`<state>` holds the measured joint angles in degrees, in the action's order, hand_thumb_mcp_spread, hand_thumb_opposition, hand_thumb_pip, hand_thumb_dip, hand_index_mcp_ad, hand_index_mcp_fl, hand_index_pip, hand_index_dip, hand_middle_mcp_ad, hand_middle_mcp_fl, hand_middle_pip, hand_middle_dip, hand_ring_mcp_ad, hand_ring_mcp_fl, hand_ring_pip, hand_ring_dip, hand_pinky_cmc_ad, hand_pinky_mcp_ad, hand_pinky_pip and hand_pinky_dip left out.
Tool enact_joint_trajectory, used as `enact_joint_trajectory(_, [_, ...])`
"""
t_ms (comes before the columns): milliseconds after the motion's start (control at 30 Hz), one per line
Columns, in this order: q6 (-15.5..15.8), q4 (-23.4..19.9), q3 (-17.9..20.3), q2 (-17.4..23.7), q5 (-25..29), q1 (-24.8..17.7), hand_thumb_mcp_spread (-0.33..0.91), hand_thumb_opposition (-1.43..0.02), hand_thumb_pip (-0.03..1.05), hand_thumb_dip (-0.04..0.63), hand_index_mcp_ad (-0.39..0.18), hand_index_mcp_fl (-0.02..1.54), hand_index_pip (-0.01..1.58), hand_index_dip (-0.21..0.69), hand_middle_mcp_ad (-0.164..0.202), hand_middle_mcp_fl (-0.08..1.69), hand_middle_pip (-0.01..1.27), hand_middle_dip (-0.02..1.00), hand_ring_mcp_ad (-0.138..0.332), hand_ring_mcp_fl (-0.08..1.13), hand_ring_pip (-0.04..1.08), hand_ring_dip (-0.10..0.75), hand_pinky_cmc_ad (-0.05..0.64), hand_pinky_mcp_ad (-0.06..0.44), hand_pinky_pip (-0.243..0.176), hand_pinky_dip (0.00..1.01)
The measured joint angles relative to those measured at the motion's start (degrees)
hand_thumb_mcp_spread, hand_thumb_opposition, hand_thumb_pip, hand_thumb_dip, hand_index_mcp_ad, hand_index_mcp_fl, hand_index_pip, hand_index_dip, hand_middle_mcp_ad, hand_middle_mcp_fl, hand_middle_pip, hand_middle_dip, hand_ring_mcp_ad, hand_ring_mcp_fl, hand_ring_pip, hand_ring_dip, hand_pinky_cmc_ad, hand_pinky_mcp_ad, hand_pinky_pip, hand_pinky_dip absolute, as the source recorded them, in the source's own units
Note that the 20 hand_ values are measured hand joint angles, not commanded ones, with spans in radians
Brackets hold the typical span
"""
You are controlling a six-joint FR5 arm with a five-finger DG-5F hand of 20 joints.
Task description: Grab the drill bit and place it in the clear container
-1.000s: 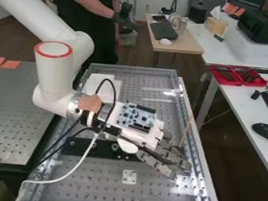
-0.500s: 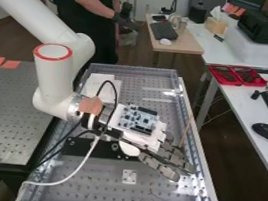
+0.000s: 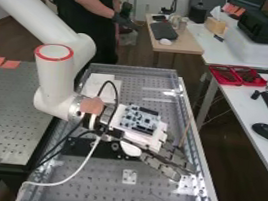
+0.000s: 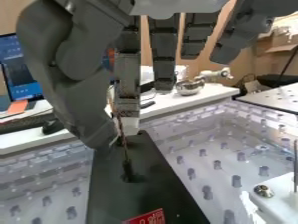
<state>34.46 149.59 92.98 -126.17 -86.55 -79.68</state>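
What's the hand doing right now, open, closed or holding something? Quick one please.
Hand: right at the thin drill bit, but whether it is open or gripping the bit cannot be told.

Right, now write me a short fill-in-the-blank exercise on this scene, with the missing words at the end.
The white robot arm, bearing a dark grey hand, comes in from the high view's ____ side.
The thin, dark drill bit shows over a long, flat plate coloured ____.
The computer mouse lies on a table coloured ____.
The small open trays beyond it are ____.

Missing words: left; black; white; red.
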Motion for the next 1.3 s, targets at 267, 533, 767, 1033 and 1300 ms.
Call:
enact_joint_trajectory(267, [-0.03, 0.13, 0.17, 0.24, 0.95, 0.04, 0.39, -0.92, 0.7, 0.283, -0.054, 0.43, 1.31, 0.093, 0.093, 0.34, 0.12, 0.19, 0.103, -0.02, 0.11, -0.005, 0.295, 0.161, -0.093, 0.2])
enact_joint_trajectory(533, [0.14, -0.03, 0.35, 0.46, 0.57, 0.07, 0.39, -0.92, 0.71, 0.283, -0.054, 0.42, 1.32, 0.087, 0.094, 0.34, 0.12, 0.19, 0.103, -0.02, 0.11, -0.005, 0.295, 0.157, -0.093, 0.2])
enact_joint_trajectory(767, [0.35, -0.02, 0.39, 0.5, 0.38, 0.11, 0.39, -0.92, 0.71, 0.283, -0.054, 0.42, 1.32, 0.087, 0.091, 0.34, 0.12, 0.19, 0.103, -0.02, 0.11, -0.005, 0.295, 0.157, -0.093, 0.2])
enact_joint_trajectory(1033, [0.23, -0.09, 0.61, 0.72, 2.09, 0.0, 0.39, -0.92, 0.71, 0.283, -0.054, 0.42, 1.3, 0.087, 0.094, 0.34, 0.12, 0.19, 0.103, -0.02, 0.11, -0.009, 0.295, 0.159, -0.089, 0.19])
enact_joint_trajectory(1300, [0.09, -0.29, 0.82, 0.78, 1.49, 0.12, 0.39, -0.92, 0.71, 0.283, -0.054, 0.42, 1.3, 0.087, 0.094, 0.34, 0.12, 0.19, 0.101, -0.02, 0.11, -0.009, 0.295, 0.155, -0.093, 0.19])
